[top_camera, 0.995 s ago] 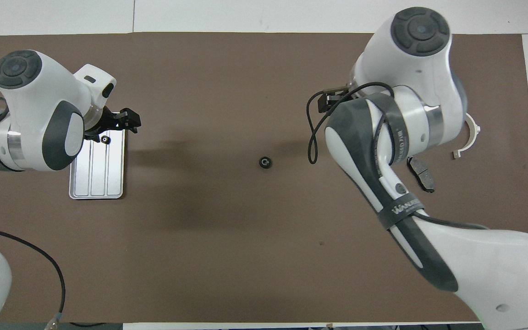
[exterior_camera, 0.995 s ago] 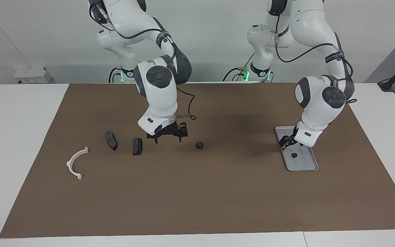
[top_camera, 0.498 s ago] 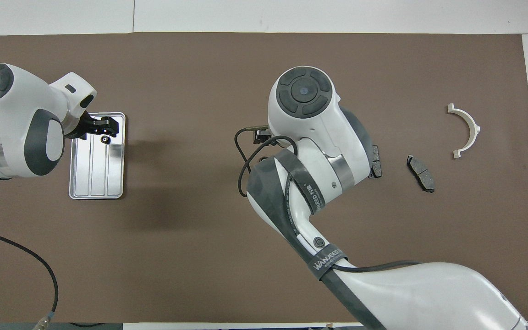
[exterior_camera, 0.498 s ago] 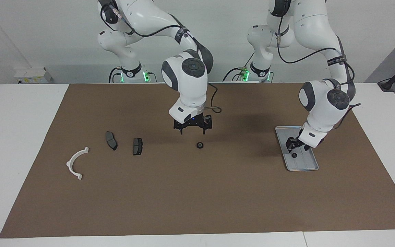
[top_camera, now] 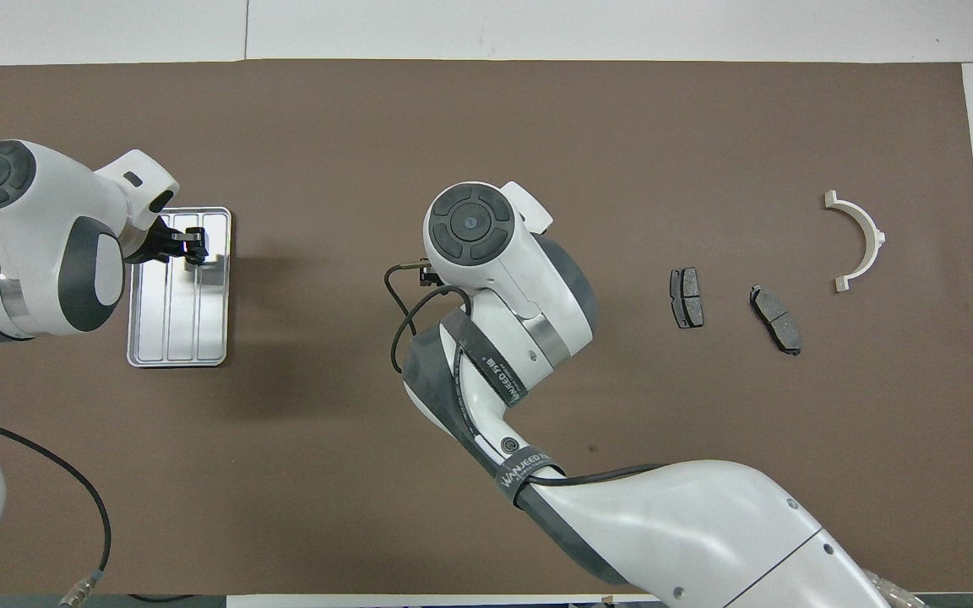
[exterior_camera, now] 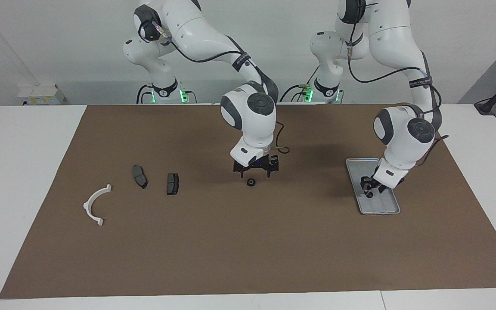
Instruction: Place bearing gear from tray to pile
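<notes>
The right gripper (exterior_camera: 255, 174), fingers spread, hovers over a bearing gear (exterior_camera: 251, 182) on the brown mat (exterior_camera: 248, 241). The left gripper (exterior_camera: 369, 188) is low over the tray (exterior_camera: 354, 165), where another gear (exterior_camera: 369, 195) lies; its fingers are partly open. The pile (exterior_camera: 138, 185) sits toward the right arm's end from the tray.

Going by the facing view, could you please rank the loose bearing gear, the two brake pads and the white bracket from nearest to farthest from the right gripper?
From the right gripper:
1. Bearing gear, directly under it.
2. Brake pad, toward the right arm's end.
3. Second brake pad, next along.
4. White bracket, last in the row.
</notes>
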